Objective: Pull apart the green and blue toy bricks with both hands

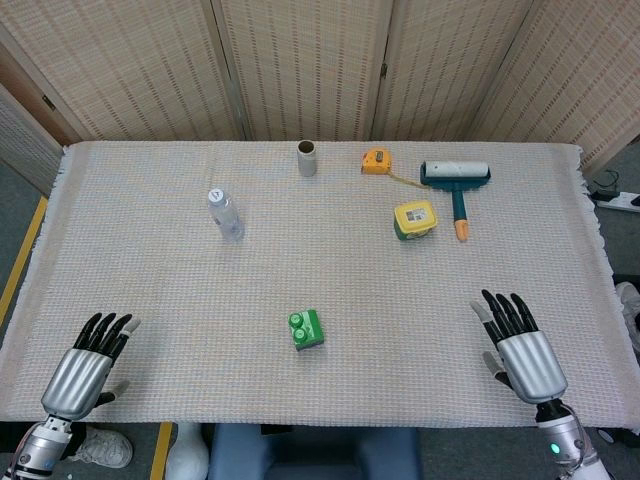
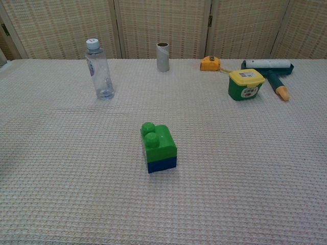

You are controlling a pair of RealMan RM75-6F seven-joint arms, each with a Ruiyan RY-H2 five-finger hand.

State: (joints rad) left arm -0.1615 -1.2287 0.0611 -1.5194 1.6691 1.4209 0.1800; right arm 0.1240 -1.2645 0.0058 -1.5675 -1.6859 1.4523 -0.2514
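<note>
Nothing done yet; green brick (image 2: 158, 141) still seated on blue brick (image 2: 162, 164), mid-bench near front; left robot hand (image 1: 85, 368), right robot hand (image 1: 520, 350) apparently empty, fingers extended, well apart from bricks; reach, grip, pull all remain

A matt, rough waffle-weave cloth (image 2: 245, 168) covers the table, and the joined bricks (image 2: 159, 148) on it look like smooth, slightly glossy plastic, green over blue. At the far side, the bottle (image 2: 99, 71) is clear, shiny plastic, the tube (image 2: 162, 56) looks like dull cardboard, the yellow-lidded tub (image 2: 246, 84) and the tape measure (image 2: 210, 63) like smooth plastic, and the lint roller (image 2: 268, 66) has a pale papery roll. Each robot hand, left (image 1: 85, 370) and right (image 1: 520, 350), has a satiny silver metal-look back and matt black fingers.
</note>
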